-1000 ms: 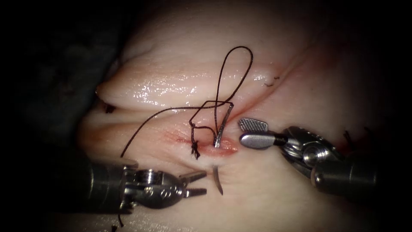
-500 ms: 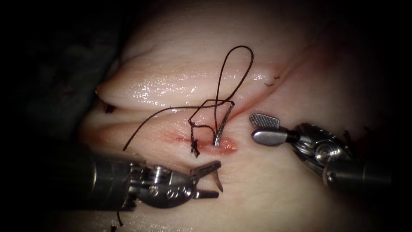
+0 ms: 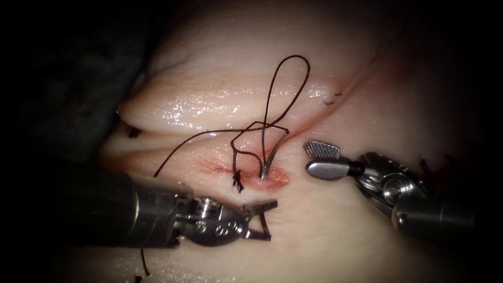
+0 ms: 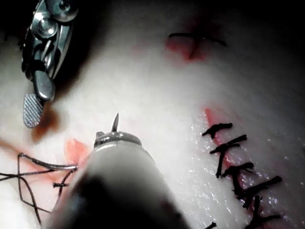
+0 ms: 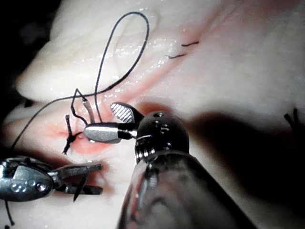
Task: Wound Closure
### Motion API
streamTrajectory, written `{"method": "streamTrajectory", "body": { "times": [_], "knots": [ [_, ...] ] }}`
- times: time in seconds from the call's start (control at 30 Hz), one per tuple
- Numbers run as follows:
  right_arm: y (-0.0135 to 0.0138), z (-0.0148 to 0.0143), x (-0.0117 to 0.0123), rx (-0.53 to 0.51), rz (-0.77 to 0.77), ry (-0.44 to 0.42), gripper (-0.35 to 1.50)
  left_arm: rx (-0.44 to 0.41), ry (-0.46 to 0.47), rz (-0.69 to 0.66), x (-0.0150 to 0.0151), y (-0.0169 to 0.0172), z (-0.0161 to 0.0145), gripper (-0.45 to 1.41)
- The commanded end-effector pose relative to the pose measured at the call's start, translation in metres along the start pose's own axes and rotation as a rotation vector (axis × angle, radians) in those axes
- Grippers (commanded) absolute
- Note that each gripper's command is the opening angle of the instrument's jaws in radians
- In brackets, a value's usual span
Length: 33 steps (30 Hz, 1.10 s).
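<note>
- Two tools at the wound. Left tool (image 3: 260, 220): jaws apart, straddling the needle's emerged tip, not yet clamped on it; holds nothing. Over the last second it has advanced from lower left until the tip sits between its jaws.
- Right tool (image 3: 314, 159): jaws parted, empty, hovering just right of the needle's tail end; it has backed off slightly to the right over the same second. Seen close in the right wrist view (image 5: 110, 121), again gripping nothing.
- Needle (image 3: 272, 157): lodged in the tissue (image 3: 209, 78). Tail half stands out of the reddened entry spot; the middle of the curve is buried; the point shows again nearer the camera, between the left jaws. Left wrist view shows that point (image 4: 115, 122) poking up just past the tool's end.
- Thread (image 3: 285, 78): runs from the needle's tail, makes a tall loop over the upper fold, and trails off toward the left. A knotted stitch (image 3: 238, 181) sits just left of the entry spot.
- Red fluid (image 3: 272, 178) stains the tissue around the entry.
- Progress, as judged: earlier stitches (image 4: 233, 157) already laid and tied; the current bite is through, but the needle is not drawn out, the thread is not pulled through, and no knot is tied here.
</note>
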<state>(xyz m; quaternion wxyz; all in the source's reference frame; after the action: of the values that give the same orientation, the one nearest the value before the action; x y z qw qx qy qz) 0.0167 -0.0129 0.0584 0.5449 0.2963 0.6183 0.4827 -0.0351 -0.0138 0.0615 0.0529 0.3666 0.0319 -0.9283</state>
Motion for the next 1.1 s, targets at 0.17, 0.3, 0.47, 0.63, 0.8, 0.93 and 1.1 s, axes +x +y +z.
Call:
{"method": "streamTrajectory", "body": {
  "times": [0.17,0.3,0.47,0.63,0.8,0.93,1.1],
  "knots": [
    [0.0002,0.0005,-0.0010,0.002,-0.021,-0.012,1.13,-0.026,0.047,-0.003,0.0005,0.0003,0.0003,-0.45],
    [0.0002,0.0001,-0.0013,-0.007,-0.035,-0.053,0.16,-0.043,0.156,-0.095,0.0011,0.0008,-0.0001,-0.45],
    [0.0002,-0.0004,-0.0014,-0.018,-0.279,-0.126,-0.35,-0.064,0.311,-0.270,0.0016,0.0008,-0.0006,-0.45],
    [0.0002,-0.0003,-0.0015,-0.013,-0.499,-0.230,-0.35,-0.081,0.455,-0.417,0.0023,0.0005,-0.0014,-0.45],
    [-0.0001,-0.0004,-0.0023,0.048,-0.613,-0.288,-0.35,-0.125,0.561,-0.555,0.0034,0.0005,-0.0028,-0.45],
    [-0.0006,-0.0004,-0.0033,0.084,-0.659,-0.291,0.10,-0.184,0.632,-0.664,0.0044,0.0012,-0.0037,-0.45],
    [-0.0015,0.0000,-0.0042,0.118,-0.712,-0.290,0.84,-0.254,0.707,-0.758,0.0055,0.0021,-0.0054,-0.45]
  ]
}}
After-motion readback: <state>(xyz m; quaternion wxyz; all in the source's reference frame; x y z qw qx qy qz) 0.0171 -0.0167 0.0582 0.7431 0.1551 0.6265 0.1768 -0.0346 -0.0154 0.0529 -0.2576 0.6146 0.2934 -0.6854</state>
